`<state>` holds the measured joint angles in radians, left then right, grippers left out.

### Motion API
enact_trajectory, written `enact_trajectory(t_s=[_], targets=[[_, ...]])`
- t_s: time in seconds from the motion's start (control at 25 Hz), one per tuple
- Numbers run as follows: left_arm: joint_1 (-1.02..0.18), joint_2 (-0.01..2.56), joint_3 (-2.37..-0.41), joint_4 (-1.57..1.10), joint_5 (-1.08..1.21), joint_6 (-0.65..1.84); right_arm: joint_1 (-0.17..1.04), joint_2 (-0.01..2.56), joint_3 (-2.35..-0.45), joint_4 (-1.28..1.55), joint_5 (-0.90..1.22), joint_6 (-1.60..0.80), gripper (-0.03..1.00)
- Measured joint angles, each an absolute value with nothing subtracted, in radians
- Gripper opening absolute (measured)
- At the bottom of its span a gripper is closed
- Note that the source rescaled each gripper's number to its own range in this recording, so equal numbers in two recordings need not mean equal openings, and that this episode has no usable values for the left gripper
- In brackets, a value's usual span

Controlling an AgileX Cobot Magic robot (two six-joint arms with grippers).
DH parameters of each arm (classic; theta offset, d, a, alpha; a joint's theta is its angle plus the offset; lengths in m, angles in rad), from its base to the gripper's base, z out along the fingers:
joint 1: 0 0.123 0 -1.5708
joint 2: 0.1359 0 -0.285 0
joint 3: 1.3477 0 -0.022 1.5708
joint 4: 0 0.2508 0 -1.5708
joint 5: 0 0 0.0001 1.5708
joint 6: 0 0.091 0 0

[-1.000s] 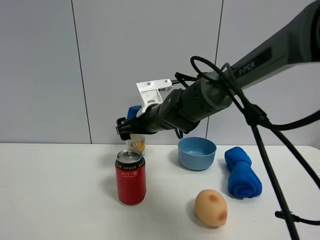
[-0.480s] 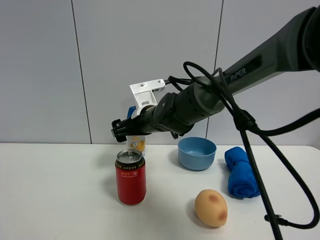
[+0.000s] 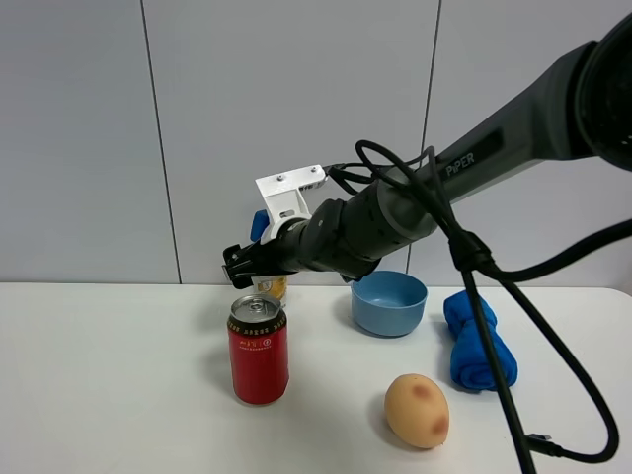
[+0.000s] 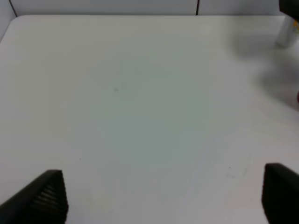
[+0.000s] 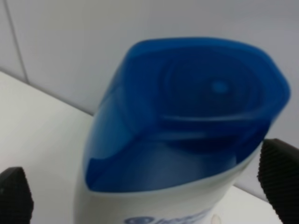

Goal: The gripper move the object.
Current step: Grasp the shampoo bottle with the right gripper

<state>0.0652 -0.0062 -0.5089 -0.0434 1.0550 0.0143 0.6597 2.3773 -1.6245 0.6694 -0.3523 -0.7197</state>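
Note:
The white shampoo bottle with a blue flip cap stands at the back of the table, behind the red can, mostly hidden by my right arm. Its orange-yellow label shows below the claw. My right gripper reaches across to it at neck height. In the right wrist view the blue cap fills the frame, and the open right gripper has one black finger on either side, apart from the bottle. My left gripper is open and empty over bare table. The bottle's base shows far off in that view.
A red soda can stands just in front of the bottle. A blue bowl, a rolled blue towel and a tan potato lie to the right. A black cable hangs from the arm.
My right arm has shifted left and sunk a little, bringing the claw lower around the bottle's neck. The bottle and can have not moved.

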Motion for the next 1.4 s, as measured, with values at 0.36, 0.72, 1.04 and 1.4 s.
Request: enact_trajectory(t_s=[0.36, 0.72, 1.04, 1.4], targets=[[0.065, -0.006, -0.509, -0.043, 1.055, 0.014, 0.667, 2.399, -1.624, 0.633, -0.399, -0.677, 0.99], [0.065, -0.006, -0.509, -0.042, 1.055, 0.014, 0.668, 2.399, -1.626, 0.540, -0.420, -0.573, 0.99], [0.065, -0.006, -0.509, -0.042, 1.055, 0.014, 0.668, 2.399, -1.626, 0.515, -0.453, -0.556, 0.85], [0.065, -0.006, -0.509, -0.042, 1.055, 0.014, 0.668, 2.399, -1.626, 0.515, -0.454, -0.554, 0.51]])
